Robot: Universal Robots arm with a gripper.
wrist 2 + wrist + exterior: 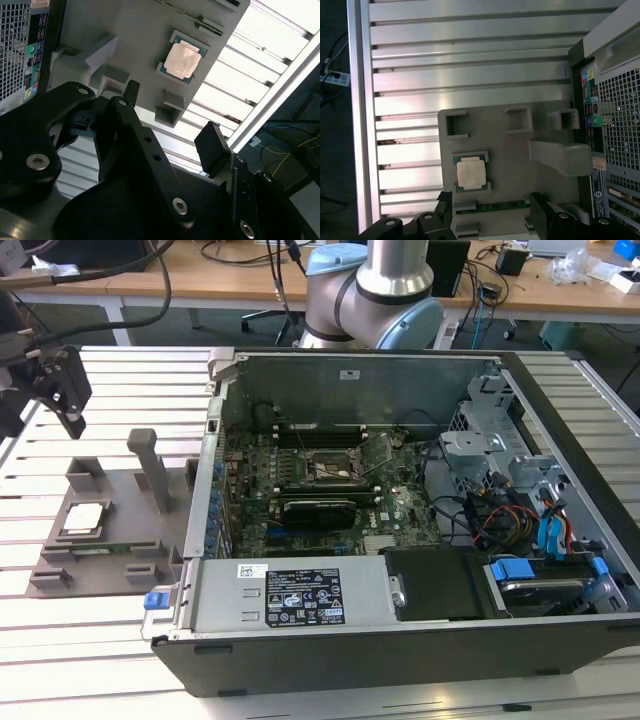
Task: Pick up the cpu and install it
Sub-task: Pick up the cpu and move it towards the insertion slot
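The table (90,660), a silvery top of long parallel metal slats with dark grooves between them, is carrying two things directly. The open computer case (400,645) is lying on its side across the middle of the slats, with its interior facing up and one dark outer wall turned toward the exterior view. A flat grey holder (115,555) is resting on the slats close against the case's ported end, on the exterior view's left of the case. Beyond the holder, away from the case, bare slats are running out to the table's edge rail (362,125).
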